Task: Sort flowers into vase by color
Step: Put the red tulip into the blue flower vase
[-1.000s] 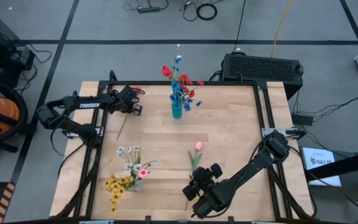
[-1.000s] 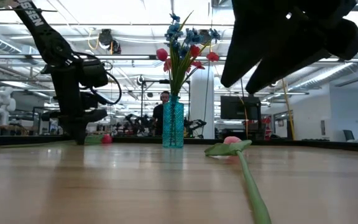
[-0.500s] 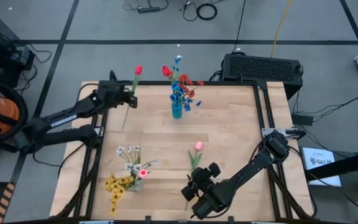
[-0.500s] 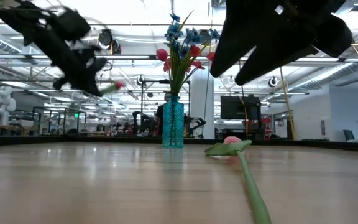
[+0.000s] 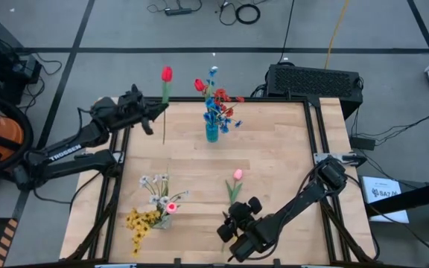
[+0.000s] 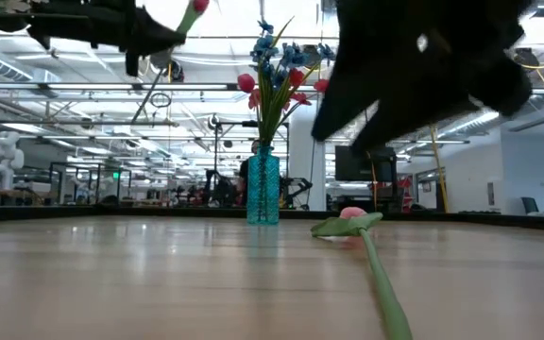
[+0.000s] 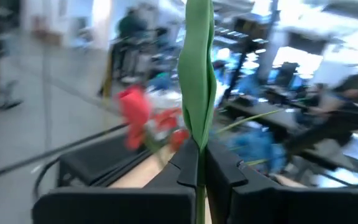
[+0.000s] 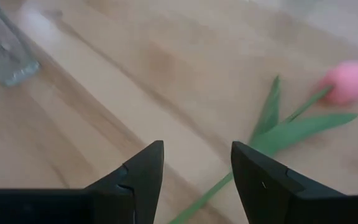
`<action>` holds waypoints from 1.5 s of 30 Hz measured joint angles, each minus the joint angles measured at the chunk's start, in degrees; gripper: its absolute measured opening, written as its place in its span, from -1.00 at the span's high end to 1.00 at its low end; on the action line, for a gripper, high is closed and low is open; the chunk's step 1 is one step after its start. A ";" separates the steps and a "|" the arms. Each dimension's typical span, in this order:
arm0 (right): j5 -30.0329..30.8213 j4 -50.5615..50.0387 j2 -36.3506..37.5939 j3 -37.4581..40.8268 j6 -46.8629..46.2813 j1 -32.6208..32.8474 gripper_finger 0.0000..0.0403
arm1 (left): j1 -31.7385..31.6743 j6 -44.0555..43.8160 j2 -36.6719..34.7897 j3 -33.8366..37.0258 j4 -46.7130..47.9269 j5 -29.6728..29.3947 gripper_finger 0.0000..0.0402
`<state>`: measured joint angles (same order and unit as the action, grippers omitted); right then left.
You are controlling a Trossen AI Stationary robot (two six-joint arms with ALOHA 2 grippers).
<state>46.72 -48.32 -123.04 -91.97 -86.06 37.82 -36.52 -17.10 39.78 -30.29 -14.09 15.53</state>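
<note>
The left arm reaches from beyond the tabletop's left edge toward the blue glass vase, raised well above the wood. Its left claw is clamped on the stem of a red tulip, whose head points away from the tabletop, to the left of the vase. In the wrist view the dark fingers pinch a folded green leaf and stem.

The right arm stretches from the tabletop's right edge, well in front of the vase. Its right claw hangs with fingers apart just above the stem of a pink tulip lying flat on the wood.

A second ago the left claw sat low at the tabletop with the red tulip; it has since lifted it and swung nearer the vase. The right claw has crept slightly along the pink tulip's stem.

The vase already holds red and blue flowers. White and yellow sprays stand in a clear vase at the near left.
</note>
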 joint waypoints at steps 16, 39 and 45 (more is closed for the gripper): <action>-1.64 10.43 -0.07 8.14 -0.16 0.55 0.10 | 5.21 14.68 7.91 -0.04 -6.78 5.26 0.94; -0.54 0.04 6.75 16.70 16.63 -10.66 0.10 | 9.73 18.97 31.80 9.10 -67.98 3.69 0.96; -2.29 26.98 14.37 29.34 29.93 -12.31 0.10 | 11.16 18.97 36.43 9.10 -75.60 3.87 0.96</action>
<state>44.42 -21.34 -108.68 -62.64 -56.13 25.52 -25.37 1.87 76.20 -21.19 -89.69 19.40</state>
